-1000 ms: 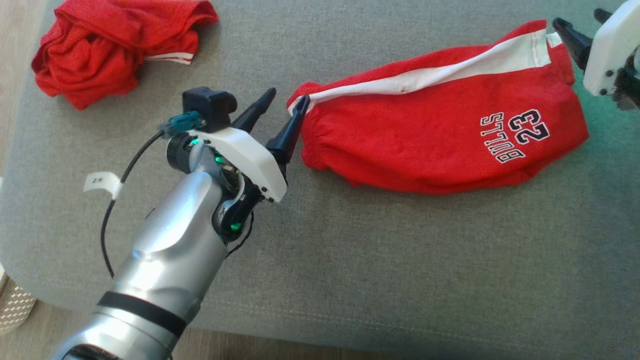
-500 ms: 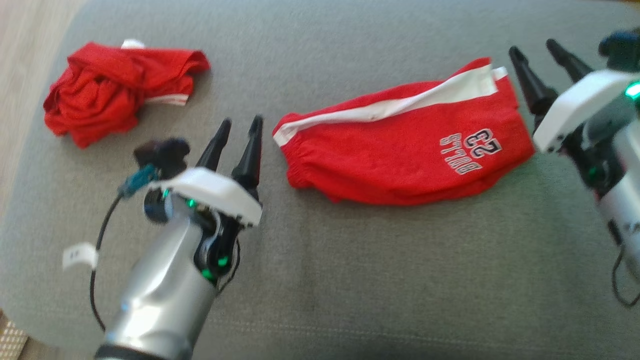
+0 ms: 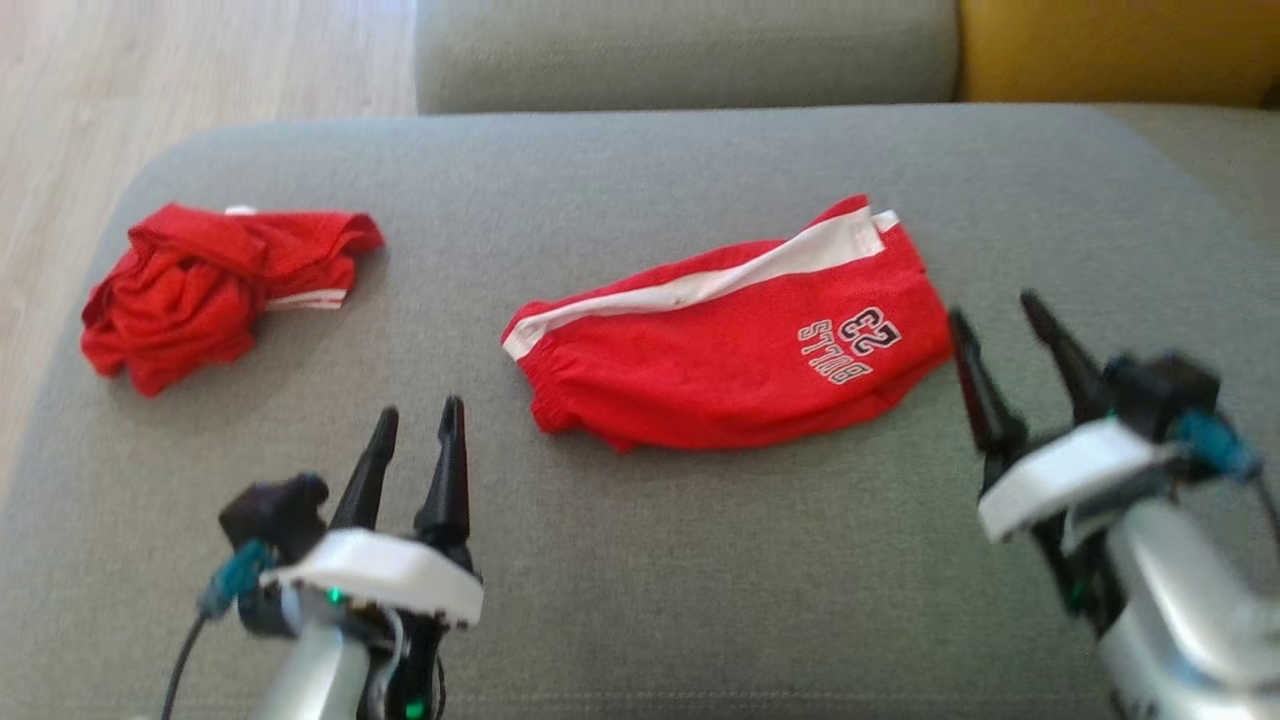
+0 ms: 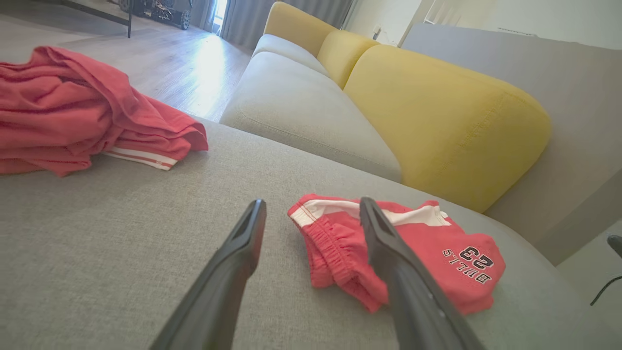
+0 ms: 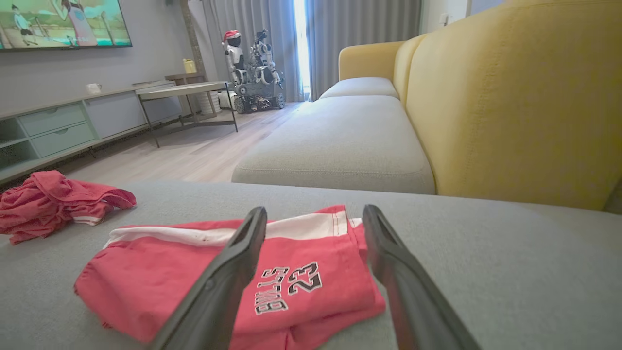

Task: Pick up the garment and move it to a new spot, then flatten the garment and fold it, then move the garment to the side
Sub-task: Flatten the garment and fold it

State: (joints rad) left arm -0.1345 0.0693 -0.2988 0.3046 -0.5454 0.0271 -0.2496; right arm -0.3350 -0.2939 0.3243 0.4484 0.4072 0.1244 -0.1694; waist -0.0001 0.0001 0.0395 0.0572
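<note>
The red shorts (image 3: 730, 350) lie folded flat mid-frame on the grey cushion (image 3: 650, 580), with a white stripe along the top edge and an upside-down "BULLS 23" print near the right end. The left gripper (image 3: 420, 408) at lower left and the right gripper (image 3: 994, 306) at right both have their fingers spread, touching nothing. A crumpled red garment (image 3: 210, 285) sits at upper left.

Grey cushion (image 3: 640, 560) carries folded red shorts (image 3: 720, 370) at middle, crumpled red garment (image 3: 200, 290) well apart at left.

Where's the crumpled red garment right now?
Head view: the crumpled red garment lies far left on the grey cushion, well left of the folded red Bulls shorts.
</note>
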